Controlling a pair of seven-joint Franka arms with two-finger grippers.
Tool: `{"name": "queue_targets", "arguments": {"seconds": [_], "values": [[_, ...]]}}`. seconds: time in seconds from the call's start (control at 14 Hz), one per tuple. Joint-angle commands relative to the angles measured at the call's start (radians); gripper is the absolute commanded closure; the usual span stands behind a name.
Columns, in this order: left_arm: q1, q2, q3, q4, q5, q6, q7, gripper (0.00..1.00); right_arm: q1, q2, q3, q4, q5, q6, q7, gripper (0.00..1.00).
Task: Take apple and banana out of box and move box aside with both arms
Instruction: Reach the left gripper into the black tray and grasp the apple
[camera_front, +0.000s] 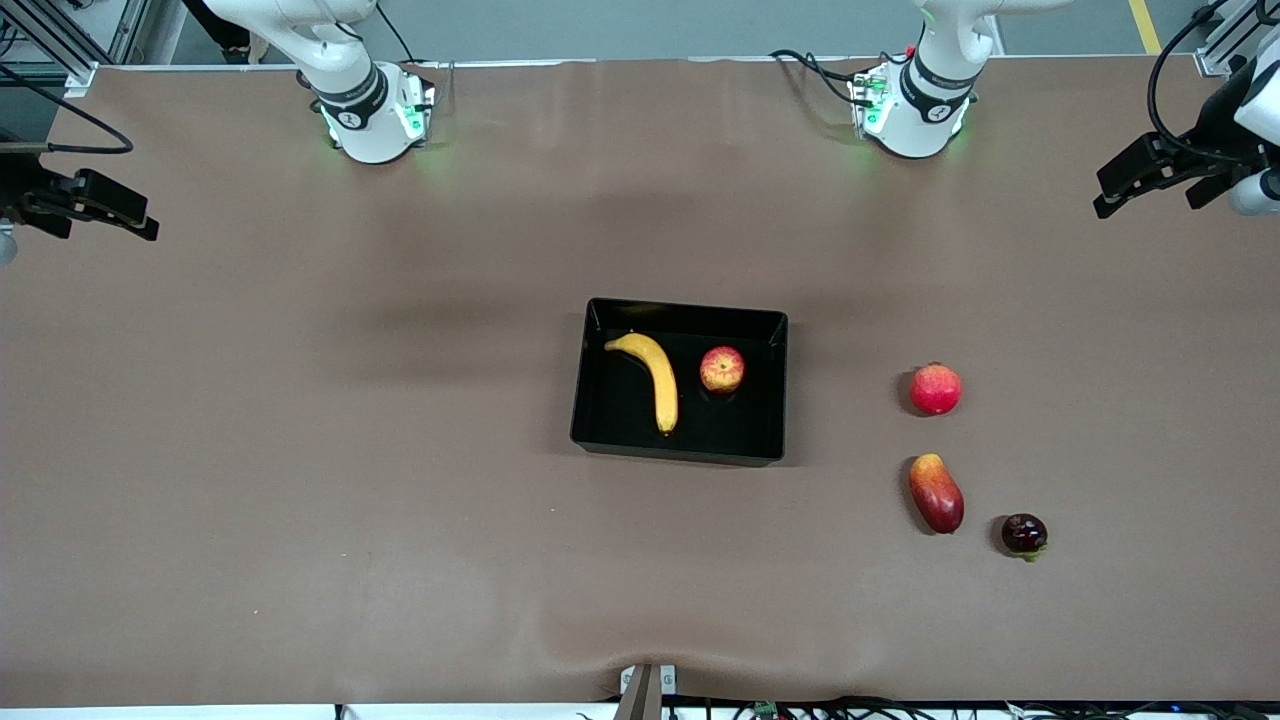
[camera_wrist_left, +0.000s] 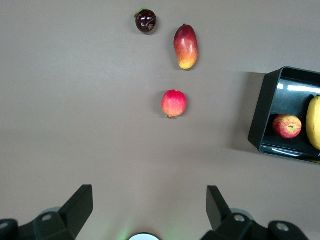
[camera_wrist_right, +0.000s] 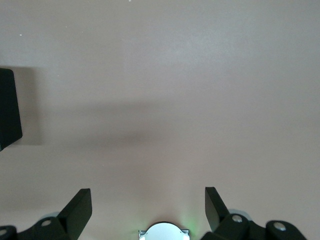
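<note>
The black box (camera_front: 682, 312) sits mid-table. In it lie the yellow banana (camera_front: 655, 382) and, beside it toward the left arm's end, the red apple with yellow streaks (camera_front: 721, 369). My left gripper (camera_front: 1150, 195) is open and empty, raised at the left arm's end of the table. My right gripper (camera_front: 110, 225) is open and empty, raised at the right arm's end. The left wrist view shows its open gripper (camera_wrist_left: 149, 205), the box (camera_wrist_left: 262, 112), the apple (camera_wrist_left: 287, 126) and part of the banana (camera_wrist_left: 314, 122). The right wrist view shows its open gripper (camera_wrist_right: 148, 205) and a box corner (camera_wrist_right: 9, 107).
Three other fruits lie on the brown table toward the left arm's end: a plain red round fruit (camera_front: 935, 389), an oblong red-yellow fruit (camera_front: 936, 492) nearer the camera, and a small dark fruit (camera_front: 1024, 534). They also show in the left wrist view, the red one (camera_wrist_left: 173, 103).
</note>
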Motion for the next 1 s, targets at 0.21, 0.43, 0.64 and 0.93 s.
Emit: {"name": "queue_targets", "arguments": {"seconds": [0.21,0.43,0.64,0.93], "values": [[-0.005,0.04,-0.008,0.048,0.017,-0.025,0.004,0.0,-0.008,0.001,-0.006,0.016,-0.001,-0.011,-0.008,0.0],[-0.026,0.13,-0.034,0.114,0.015,-0.025,-0.001,0.0,-0.006,0.003,-0.006,0.013,-0.001,-0.012,-0.006,0.0],[-0.064,0.202,-0.094,0.108,0.005,0.022,-0.186,0.0,-0.006,0.003,-0.006,0.016,-0.001,0.002,-0.003,0.0],[-0.17,0.332,-0.16,0.079,0.011,0.185,-0.571,0.0,-0.005,0.009,-0.006,0.014,0.015,-0.009,-0.002,0.0]]}}
